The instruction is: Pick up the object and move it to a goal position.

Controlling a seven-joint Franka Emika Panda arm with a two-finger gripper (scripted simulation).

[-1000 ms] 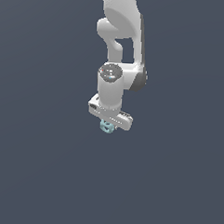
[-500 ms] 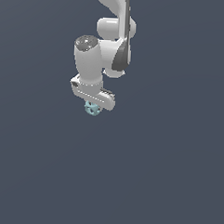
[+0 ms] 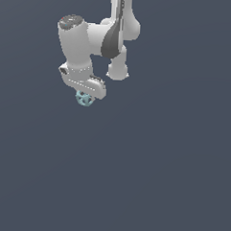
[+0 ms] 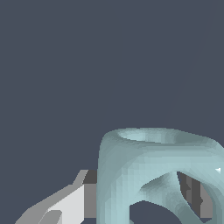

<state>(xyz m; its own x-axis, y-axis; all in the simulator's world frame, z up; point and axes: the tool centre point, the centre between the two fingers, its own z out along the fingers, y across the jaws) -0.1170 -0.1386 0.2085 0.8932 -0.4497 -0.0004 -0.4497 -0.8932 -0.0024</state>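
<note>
End effector (image 3: 84,97) is clamped on the object (image 3: 83,99), which sits between its fingers (image 4: 72,201), clear of the dark surface (image 3: 157,177). No goal marker visible. Judgement: carry in progress; keep grip pressure constant and travel smoothly to prevent slippage.

surface: plain dark grey-blue ground (image 3: 171,187) | edges: not visible | items resting on it: cannot tell

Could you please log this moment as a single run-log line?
phase: carry | gripper: shut on teal piece | piece: held aloft, off any surface | goal marker: none visible
</note>
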